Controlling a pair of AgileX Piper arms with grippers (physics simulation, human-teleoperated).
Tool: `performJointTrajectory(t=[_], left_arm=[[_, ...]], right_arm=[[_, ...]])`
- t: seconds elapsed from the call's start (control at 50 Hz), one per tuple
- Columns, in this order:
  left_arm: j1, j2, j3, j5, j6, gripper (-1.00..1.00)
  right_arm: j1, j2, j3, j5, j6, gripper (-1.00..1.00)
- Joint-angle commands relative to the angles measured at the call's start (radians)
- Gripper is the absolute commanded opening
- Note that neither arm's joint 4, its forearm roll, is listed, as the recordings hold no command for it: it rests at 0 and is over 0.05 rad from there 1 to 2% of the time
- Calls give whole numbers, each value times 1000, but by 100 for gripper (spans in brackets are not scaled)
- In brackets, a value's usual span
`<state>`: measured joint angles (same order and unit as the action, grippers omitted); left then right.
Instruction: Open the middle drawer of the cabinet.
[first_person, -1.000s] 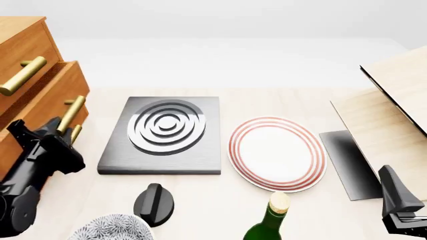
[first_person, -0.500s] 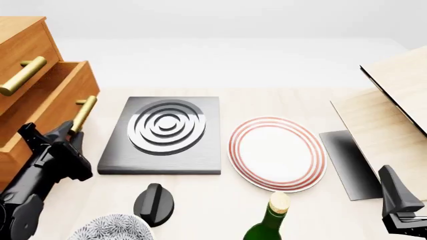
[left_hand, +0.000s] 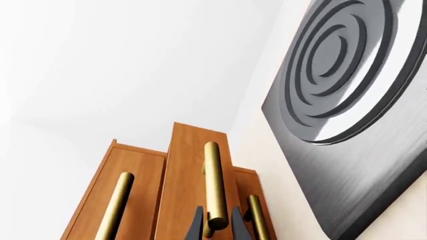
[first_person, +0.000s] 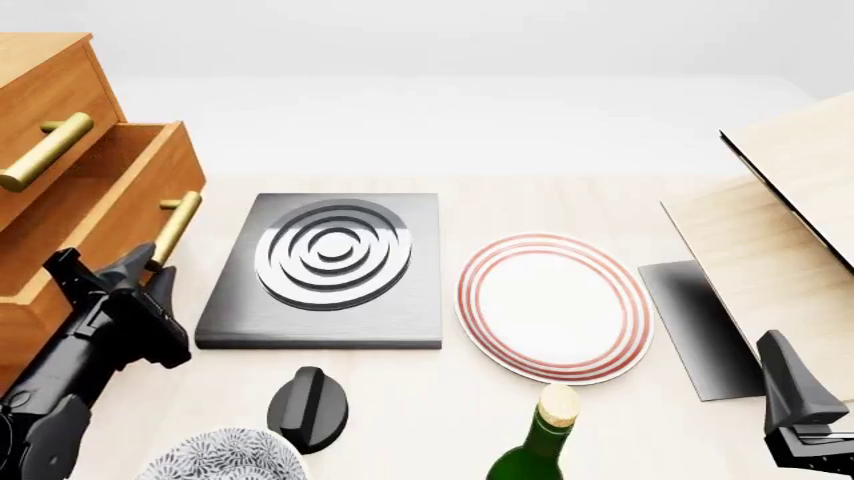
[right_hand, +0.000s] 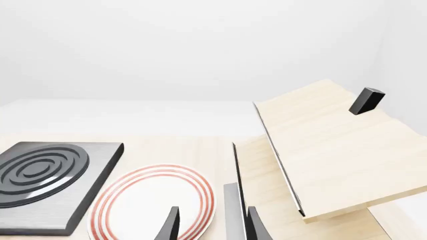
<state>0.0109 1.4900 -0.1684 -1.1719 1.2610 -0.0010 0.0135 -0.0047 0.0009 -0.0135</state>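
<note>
With its handle (left_hand: 213, 185) pinched between your left gripper's (left_hand: 217, 226) fingers for pulling, the middle drawer (first_person: 118, 205) juts from the cabinet (first_person: 40, 75).

hob slab (first_person: 324, 272); striped plate (first_person: 554, 306); bottle (first_person: 541, 446); perhaps a knob (first_person: 308, 407)

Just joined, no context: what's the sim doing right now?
The left gripper is shut on the brass handle of the middle drawer of the cabinet and pulling it out; the drawer has slid further than a second ago and stands partly open. The right gripper idles open near the striped plate, holding nothing. The hob slab sits beside the cabinet.
</note>
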Motion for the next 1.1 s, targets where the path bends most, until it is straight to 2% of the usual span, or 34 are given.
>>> performJointTrajectory(t=[0.02,0.2,0.22,0.58,1.1], left_arm=[[-13,-38,24,-48,14,-100],[-7,-41,22,-48,12,-100],[-4,-30,19,-48,5,100],[-24,-126,63,-48,-4,100],[-121,-330,166,-48,-29,100]], right_arm=[[1,-3,0,0,2,100],[1,-3,0,0,2,100],[1,-3,0,0,2,100],[1,-3,0,0,2,100],[1,-3,0,0,2,100]])
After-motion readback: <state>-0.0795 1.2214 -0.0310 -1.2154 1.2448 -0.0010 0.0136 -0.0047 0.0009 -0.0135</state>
